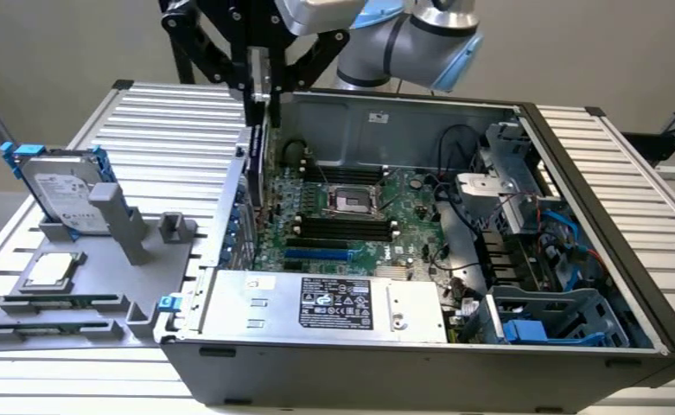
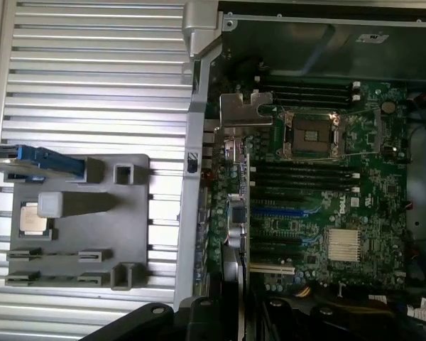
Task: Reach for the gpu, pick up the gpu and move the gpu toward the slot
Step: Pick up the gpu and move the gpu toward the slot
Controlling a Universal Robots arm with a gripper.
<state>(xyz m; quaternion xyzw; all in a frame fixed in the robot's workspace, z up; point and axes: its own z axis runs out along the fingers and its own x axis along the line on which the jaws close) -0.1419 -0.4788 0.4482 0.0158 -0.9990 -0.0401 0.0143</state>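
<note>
I hold the gpu (image 1: 258,86) up above the open computer case (image 1: 568,259).
My pincer (image 1: 260,93) is closed on its thin edge, so the card hangs on edge, over the board (image 1: 360,216) by the case's side wall.

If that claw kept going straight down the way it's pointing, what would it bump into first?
The gripper holds the gpu edge-down over the open case's rear-wall side. Going straight down, the card's lower edge would probably meet the motherboard near its expansion slots; exact depth is unclear.
</note>
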